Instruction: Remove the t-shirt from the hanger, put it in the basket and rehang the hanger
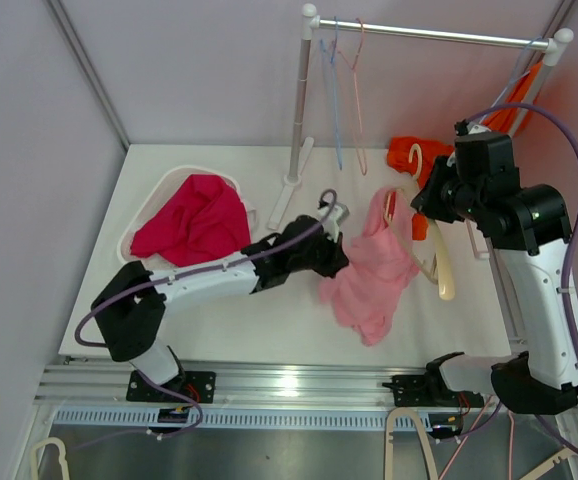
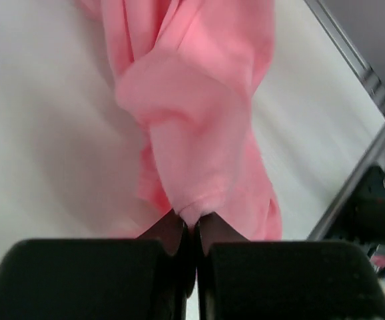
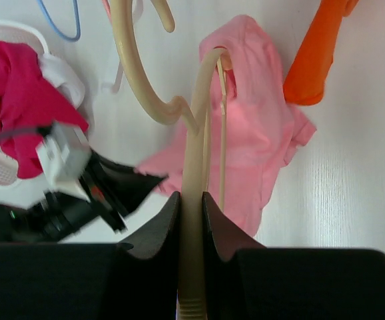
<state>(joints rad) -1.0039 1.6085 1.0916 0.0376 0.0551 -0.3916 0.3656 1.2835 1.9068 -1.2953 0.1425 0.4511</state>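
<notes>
A pink t-shirt (image 1: pixel 374 275) hangs partly on a cream plastic hanger (image 1: pixel 441 262) above the table's middle right. My right gripper (image 1: pixel 431 205) is shut on one arm of the hanger (image 3: pixel 191 220); the hanger's other end sits inside the shirt (image 3: pixel 246 133). My left gripper (image 1: pixel 341 258) is shut on a fold at the shirt's left edge (image 2: pixel 192 140), with the cloth pinched between the fingertips (image 2: pixel 191 223).
A white basket (image 1: pixel 159 195) at the back left holds a magenta garment (image 1: pixel 194 220). A clothes rail (image 1: pixel 424 35) stands at the back with blue and pink wire hangers (image 1: pixel 344 90). An orange garment (image 1: pixel 414 155) hangs at the right, behind my right gripper.
</notes>
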